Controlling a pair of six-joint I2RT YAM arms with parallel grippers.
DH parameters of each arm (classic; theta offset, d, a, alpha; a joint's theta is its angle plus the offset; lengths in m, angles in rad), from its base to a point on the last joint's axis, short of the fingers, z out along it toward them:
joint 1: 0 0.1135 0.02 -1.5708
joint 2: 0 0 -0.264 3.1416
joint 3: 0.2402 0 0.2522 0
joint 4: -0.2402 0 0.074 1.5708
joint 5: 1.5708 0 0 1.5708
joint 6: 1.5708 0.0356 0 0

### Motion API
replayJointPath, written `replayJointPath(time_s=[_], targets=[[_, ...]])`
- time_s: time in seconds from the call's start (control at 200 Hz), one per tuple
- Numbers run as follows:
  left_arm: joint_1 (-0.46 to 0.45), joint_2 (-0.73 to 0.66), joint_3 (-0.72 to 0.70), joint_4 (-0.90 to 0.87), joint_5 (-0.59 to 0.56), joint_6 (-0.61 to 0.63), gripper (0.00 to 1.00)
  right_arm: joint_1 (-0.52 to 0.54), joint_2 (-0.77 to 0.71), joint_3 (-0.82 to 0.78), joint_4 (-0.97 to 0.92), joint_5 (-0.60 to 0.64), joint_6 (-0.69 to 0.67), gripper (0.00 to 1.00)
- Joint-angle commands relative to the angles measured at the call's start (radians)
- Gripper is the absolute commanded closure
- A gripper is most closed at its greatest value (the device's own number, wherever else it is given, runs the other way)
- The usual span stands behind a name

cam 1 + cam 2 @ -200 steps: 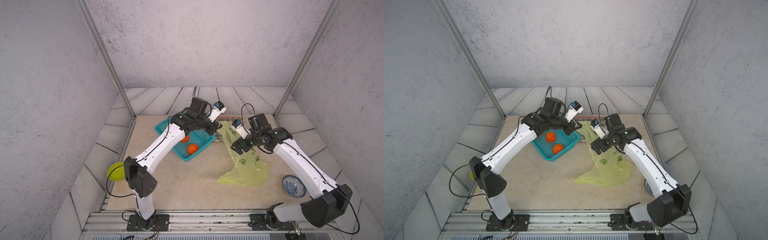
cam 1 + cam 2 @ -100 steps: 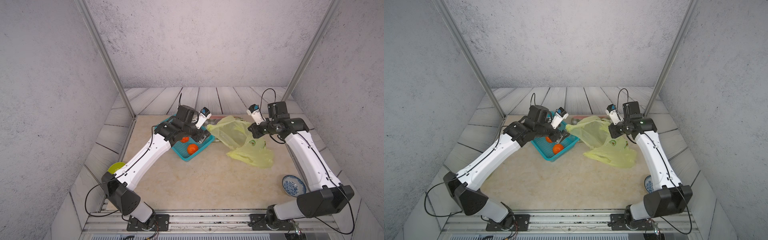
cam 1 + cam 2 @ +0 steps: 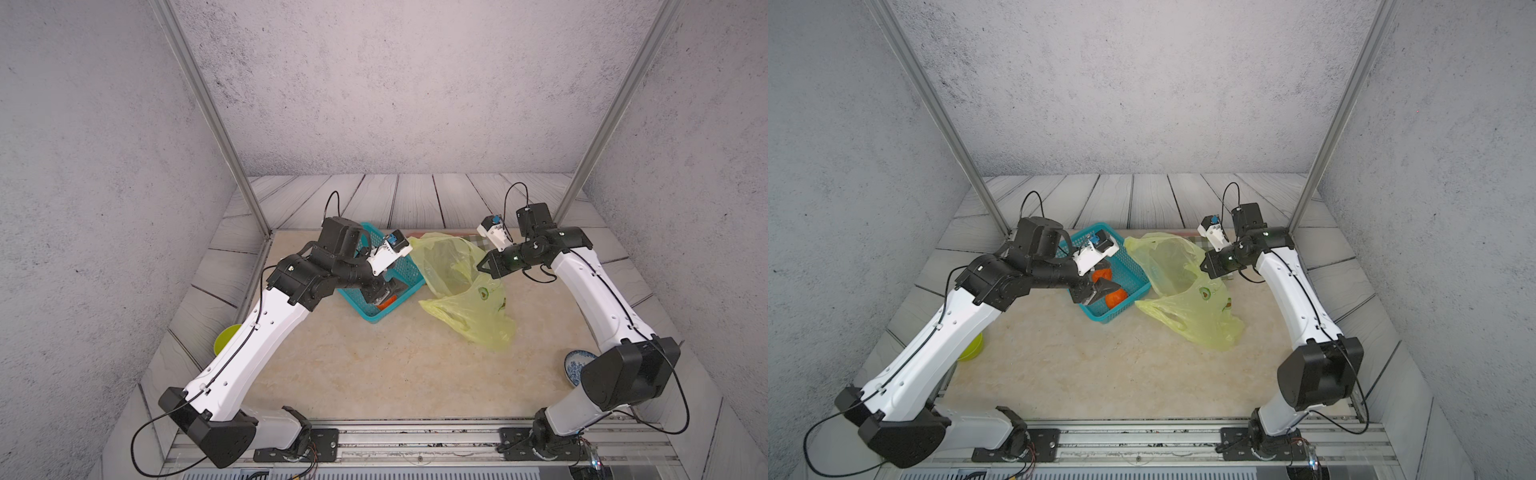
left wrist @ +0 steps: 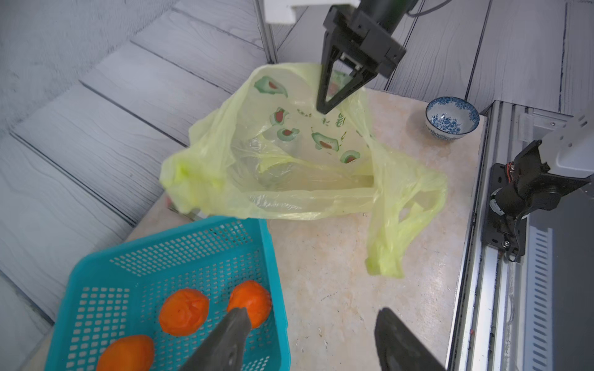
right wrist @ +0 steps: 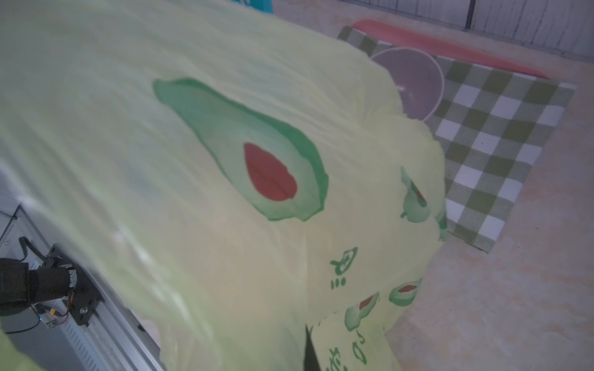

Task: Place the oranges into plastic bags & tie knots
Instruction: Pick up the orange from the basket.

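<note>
Yellow-green bag (image 3: 465, 299) hangs above the table (image 3: 374, 365), mouth gaping toward the teal basket (image 4: 193, 237). We see its rim pinched up by the right end effector (image 4: 323, 109), jaws pressed together. The left end effector (image 3: 1102, 291) hangs spread over the basket w/ three oranges (image 4: 184, 311) inside, the nearest just beside one finger.

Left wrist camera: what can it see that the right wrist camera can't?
Only the left wrist view shows the three oranges lying in the teal basket, and a blue-and-white bowl. Only the right wrist view shows a green checked cloth with something red behind it. Both show the yellow-green bag with its avocado pictures, and the beige tabletop.
</note>
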Motion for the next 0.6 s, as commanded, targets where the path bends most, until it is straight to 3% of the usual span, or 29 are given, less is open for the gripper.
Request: replayJointPath(time_s=[0.0,0.08,0.215,0.305,0.435,0.596], targets=[[0.172,-0.022,-0.046,-0.042,0.163,-0.029,0.32,-0.002,0.011,0.017,-0.033,0.049,0.060,0.96],[0.287,-0.019,-0.140,0.091,0.185,-0.117,0.29,-0.001,0.004,-0.002,-0.024,0.022,0.071,0.96],[0.298,0.151,-0.156,0.205,-0.114,-0.104,0.23,0.007,-0.002,-0.029,-0.007,-0.062,0.070,0.96],[0.287,0.332,-0.047,0.195,-0.241,-0.091,0.19,0.015,-0.006,-0.039,0.003,-0.073,0.075,0.96],[0.286,0.559,0.118,0.160,-0.299,-0.081,0.16,0.015,-0.012,-0.050,0.013,-0.066,0.073,0.96],[0.284,0.818,0.363,0.026,-0.250,-0.098,0.14,0.016,-0.016,-0.058,0.025,-0.073,0.077,0.96]])
